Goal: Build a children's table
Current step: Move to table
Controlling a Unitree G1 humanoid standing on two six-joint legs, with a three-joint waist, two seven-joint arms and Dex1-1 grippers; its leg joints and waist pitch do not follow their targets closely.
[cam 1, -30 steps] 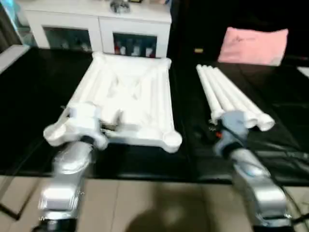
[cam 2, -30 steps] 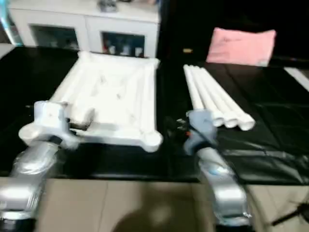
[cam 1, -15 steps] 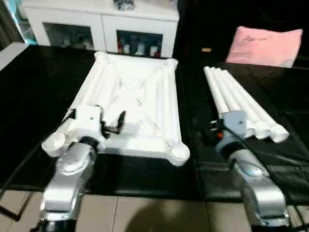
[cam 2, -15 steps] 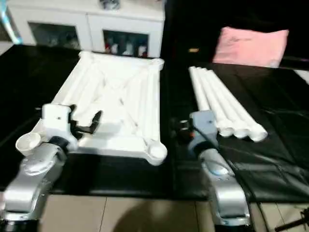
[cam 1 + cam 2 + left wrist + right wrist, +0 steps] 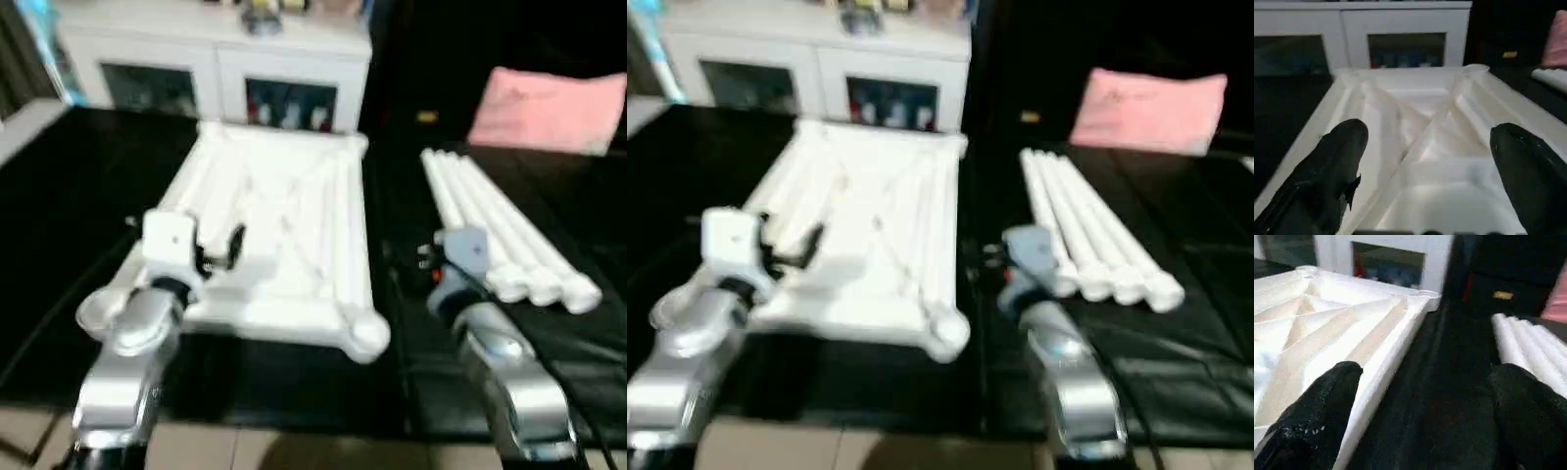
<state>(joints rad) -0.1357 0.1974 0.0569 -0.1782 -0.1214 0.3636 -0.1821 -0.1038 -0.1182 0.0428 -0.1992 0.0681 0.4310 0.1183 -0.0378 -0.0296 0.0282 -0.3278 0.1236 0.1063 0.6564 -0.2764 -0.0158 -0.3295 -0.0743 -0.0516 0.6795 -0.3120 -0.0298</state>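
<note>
Since a moment ago the left end effector (image 5: 1425, 161) has moved a little over the tabletop's near left part, while the right end effector (image 5: 1420, 406) has stayed above the dark gap. Both stand with fingers spread wide, holding nothing. Ribbed side up, the white tabletop (image 5: 284, 211) lies on the black desk (image 5: 59, 196), round sockets at its corners. Four white legs (image 5: 500, 235) lie side by side to its right, running near to far, apart from it. Beyond them rests a pink pillow (image 5: 549, 108), and a white cabinet (image 5: 216, 69) stands at the far side.
</note>
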